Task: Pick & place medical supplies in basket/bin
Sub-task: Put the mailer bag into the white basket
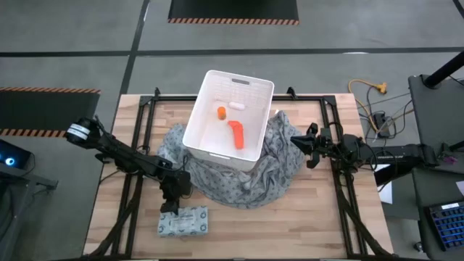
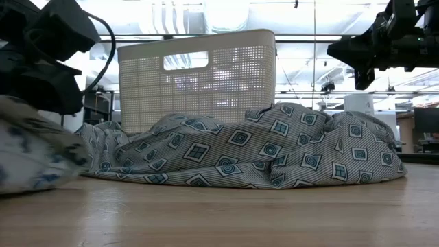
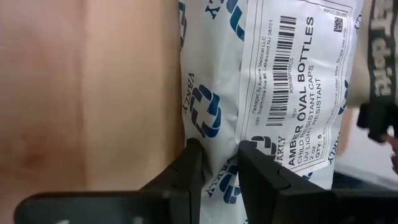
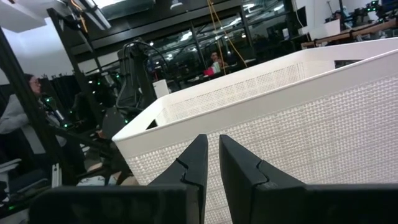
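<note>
Surface: wooden slatted surface (image 1: 304, 217) is sitting on a grey floor with hazard-striped mats; an open workshop is showing beyond it in the low view.
Left gripper (image 1: 171, 205): it is hovering low at the near-left part of the surface, jaws narrowly parted and pinching one edge of the printed packet (image 1: 183, 222).
Packet handling: it is looking light, soft and pillowy, a slick plastic bag likely to crumple and slide; a pinch on a puffed edge or corner is probably the best hold, since lying flat it is offering little to grip.
Cloth: grey patterned cloth (image 1: 279, 170) is bunching around the tub's base, between packet and tub, and could snag a low carry.
White plastic tub (image 1: 191, 130): it is standing mid-surface, tall-walled, needing a lift over the rim; orange tapered tube (image 1: 237, 133), small orange bottle (image 1: 221, 112) and white oblong piece (image 1: 236, 106) are already lying inside.
Right gripper (image 1: 294, 143): it is waiting raised beside the tub's right wall, jaws nearly closed, empty.
</note>
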Robot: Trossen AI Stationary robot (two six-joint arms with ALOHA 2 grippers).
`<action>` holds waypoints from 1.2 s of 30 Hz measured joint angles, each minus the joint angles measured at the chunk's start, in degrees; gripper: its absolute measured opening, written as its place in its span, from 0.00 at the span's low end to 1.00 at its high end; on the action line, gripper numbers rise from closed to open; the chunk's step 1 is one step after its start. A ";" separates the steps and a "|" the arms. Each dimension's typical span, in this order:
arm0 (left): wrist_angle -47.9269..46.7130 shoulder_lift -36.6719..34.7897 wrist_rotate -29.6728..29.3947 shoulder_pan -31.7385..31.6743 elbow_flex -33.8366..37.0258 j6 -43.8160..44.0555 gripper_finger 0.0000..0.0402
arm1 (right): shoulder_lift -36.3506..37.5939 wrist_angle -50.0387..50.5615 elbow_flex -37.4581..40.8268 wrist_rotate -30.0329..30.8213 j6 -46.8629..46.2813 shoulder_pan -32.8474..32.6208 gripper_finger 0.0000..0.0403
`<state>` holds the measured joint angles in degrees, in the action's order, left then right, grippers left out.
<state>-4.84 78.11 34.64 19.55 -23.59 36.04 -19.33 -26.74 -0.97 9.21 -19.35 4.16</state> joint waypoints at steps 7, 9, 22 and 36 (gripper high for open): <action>-0.86 -6.65 1.72 -0.11 0.37 -0.21 0.13 | 0.00 -0.02 0.00 -0.02 -0.15 0.00 0.08; -0.59 -9.23 1.96 -0.11 0.33 -0.19 0.13 | 0.07 -0.02 0.00 -0.02 -0.15 0.00 0.08; 0.27 -30.24 1.52 -5.22 -1.86 6.25 0.13 | 0.04 -0.02 0.00 -0.07 -0.17 -0.02 0.08; -0.94 -31.74 -5.39 -20.54 -22.74 -9.40 0.13 | 0.00 -0.02 0.00 -0.12 -0.17 -0.02 0.08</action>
<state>-5.78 46.36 29.24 -0.99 -46.33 26.64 -19.33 -26.76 -0.97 9.09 -19.53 4.14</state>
